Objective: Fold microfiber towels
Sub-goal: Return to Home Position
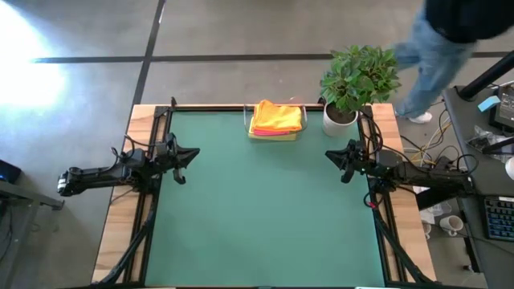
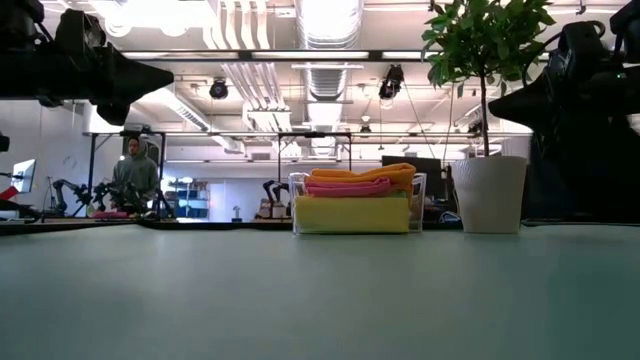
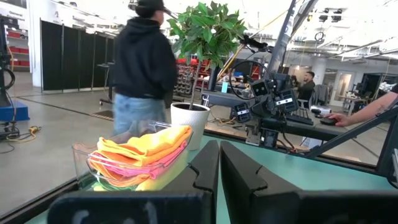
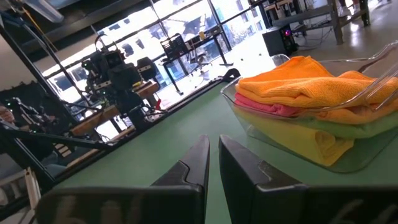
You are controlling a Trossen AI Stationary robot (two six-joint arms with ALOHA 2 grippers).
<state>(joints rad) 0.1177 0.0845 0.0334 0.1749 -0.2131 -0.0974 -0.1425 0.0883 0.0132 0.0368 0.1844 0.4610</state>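
Green mat (image 1: 265, 217) bare across the middle, transparent bin (image 3: 81, 160) of towels (image 1: 277, 116) and potted plant (image 1: 357, 76) along far edge

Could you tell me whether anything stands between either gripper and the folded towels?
Nothing visible does: only bare mat separates the left gripper and right gripper from the towels in the bin; the plant stands aside.

The high view's top edge is cutting off the upper body of the blurred person (image 1: 434, 56). The top orange towel (image 1: 277, 116) is hiding most of the towels beneath (image 2: 350, 213) from overhead. In the right wrist view the transparent bin (image 4: 267, 140) is running past the picture's edge.
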